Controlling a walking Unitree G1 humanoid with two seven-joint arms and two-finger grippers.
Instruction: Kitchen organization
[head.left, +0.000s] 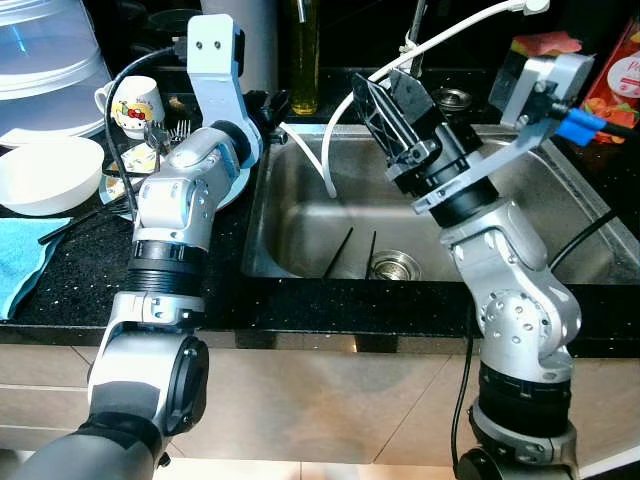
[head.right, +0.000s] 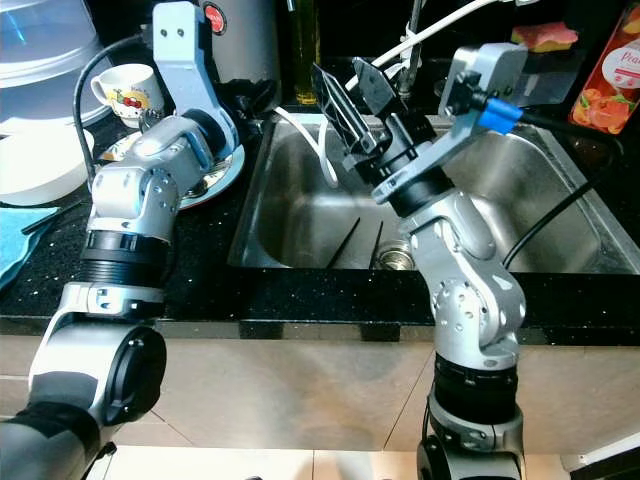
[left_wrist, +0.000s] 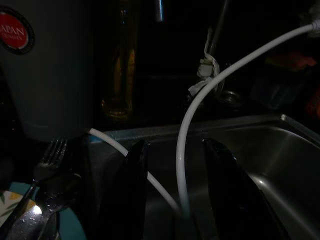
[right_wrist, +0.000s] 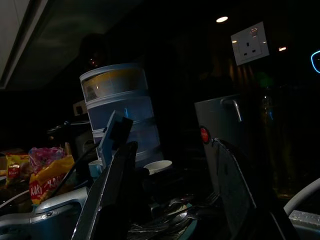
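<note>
A teal-rimmed plate (head.left: 238, 186) with a fork (left_wrist: 50, 155) and a spoon (left_wrist: 35, 210) lies on the black counter, left of the steel sink (head.left: 300, 230). My left gripper (head.left: 270, 105) hovers over the plate's far edge at the sink's corner, open and holding nothing. A white hose (left_wrist: 187, 130) curves down beyond its fingers (left_wrist: 132, 195). My right gripper (head.left: 388, 100) is raised above the middle of the sink, tilted towards the left, open and holding nothing. Two black chopsticks (head.left: 340, 252) lie in the basin beside the drain (head.left: 393, 266).
A cherry-patterned mug (head.left: 135, 103), a white bowl (head.left: 45, 175), a blue cloth (head.left: 20, 260) and stacked clear containers (head.left: 45, 55) occupy the left counter. Behind the sink stand a silver canister (head.right: 242, 40), an oil bottle (head.left: 305, 60) and the tap (head.right: 412, 30). A juice carton (head.right: 615, 70) stands far right.
</note>
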